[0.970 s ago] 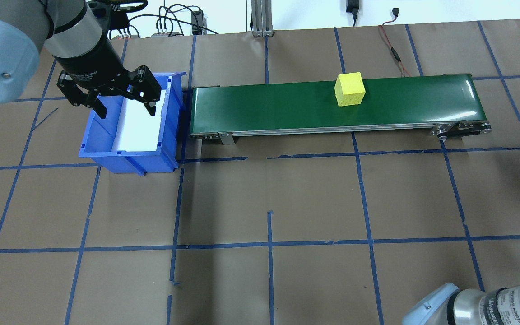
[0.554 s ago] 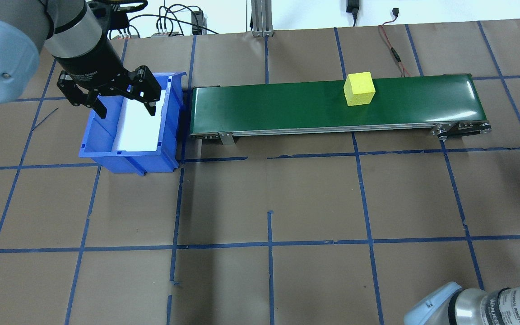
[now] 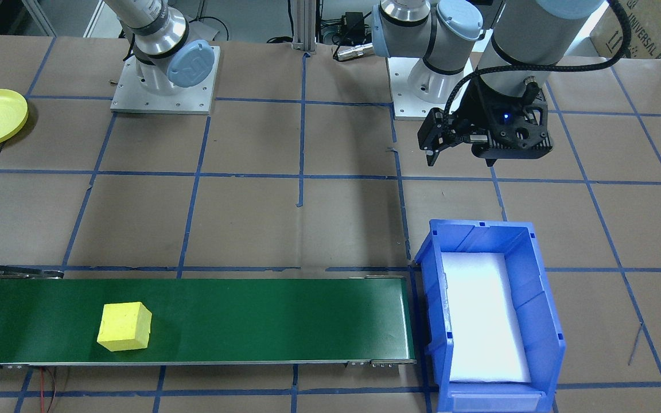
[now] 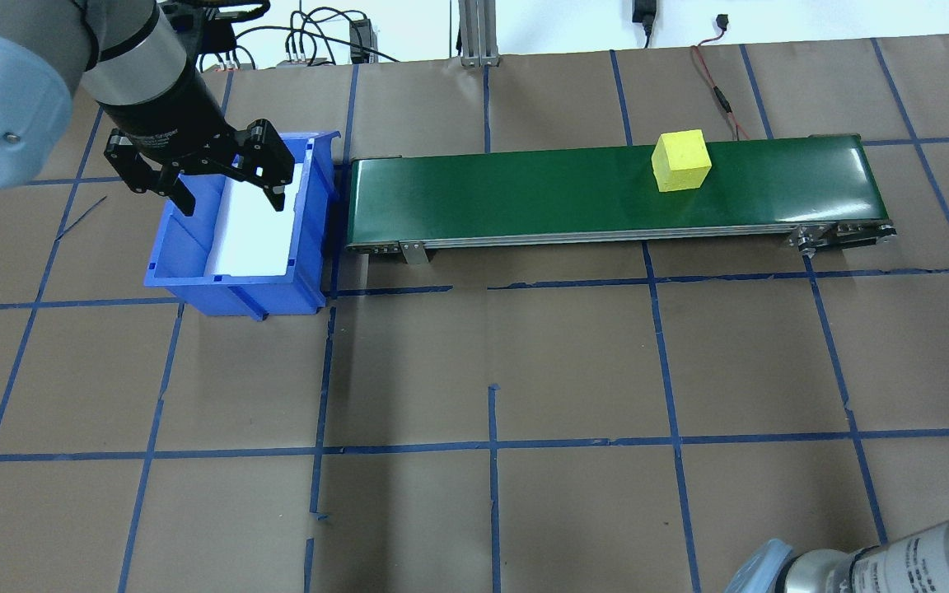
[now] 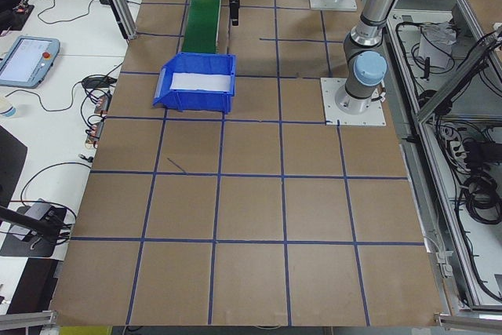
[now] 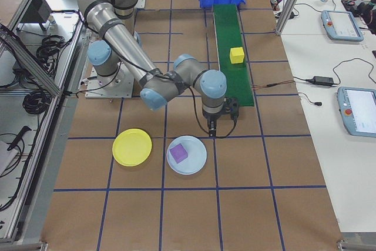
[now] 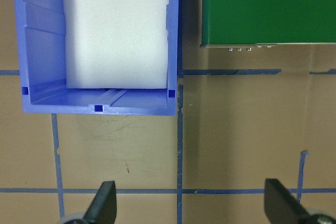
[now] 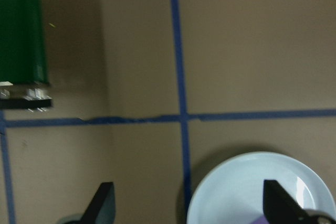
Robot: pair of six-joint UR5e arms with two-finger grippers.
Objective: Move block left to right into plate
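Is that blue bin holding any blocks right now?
No. The blue bin shows only a white foam liner; the yellow block sits on the belt.

The yellow block has travelled farther right along the green conveyor.

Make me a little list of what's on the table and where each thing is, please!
yellow block: sitting on the green belt, toward its right end
blue bin: at the belt's left end, white pad inside, no block in it
left end effector: open, high over the table beside the bin, holding nothing
right end effector: open, past the belt's right end, holding nothing
yellow plate: bare, beside the light blue plate
light blue plate: has a purple block on it
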